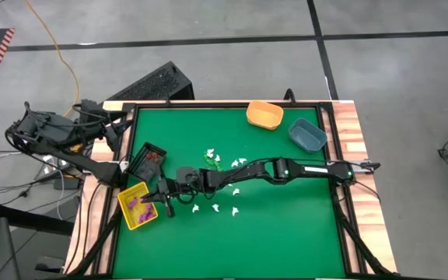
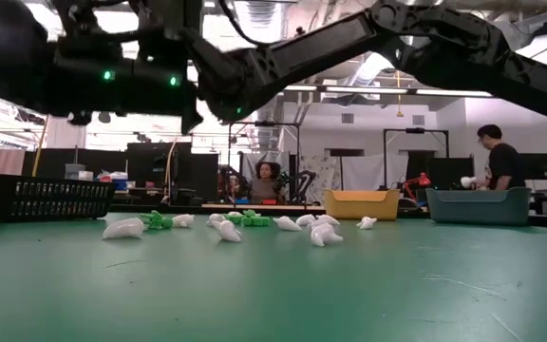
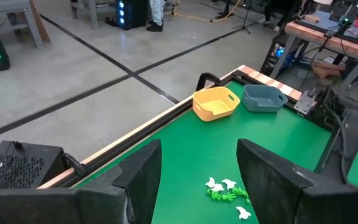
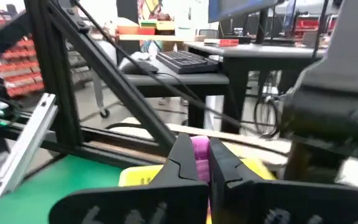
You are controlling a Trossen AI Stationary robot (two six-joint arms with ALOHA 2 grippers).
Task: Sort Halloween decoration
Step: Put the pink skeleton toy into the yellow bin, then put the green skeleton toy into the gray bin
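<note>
A workshop with people at benches lies beyond the green desk [image 1: 286,233]. White and green trinkets [image 1: 222,163] lie scattered mid-desk; purple ones [image 1: 138,204] sit in the yellow bin [image 1: 128,218], reddish ones in the black bin [image 1: 148,159]. The right pincer [image 4: 202,163] hangs above the yellow bin, clenched on a purple trinket [image 4: 200,148]. The left pincer [image 3: 199,163] waits off the desk's far-left corner, fingers spread, holding nothing.

No readable text, labels, brand names, numbers or signs appear on the table, bins, arms or background in any view.
</note>
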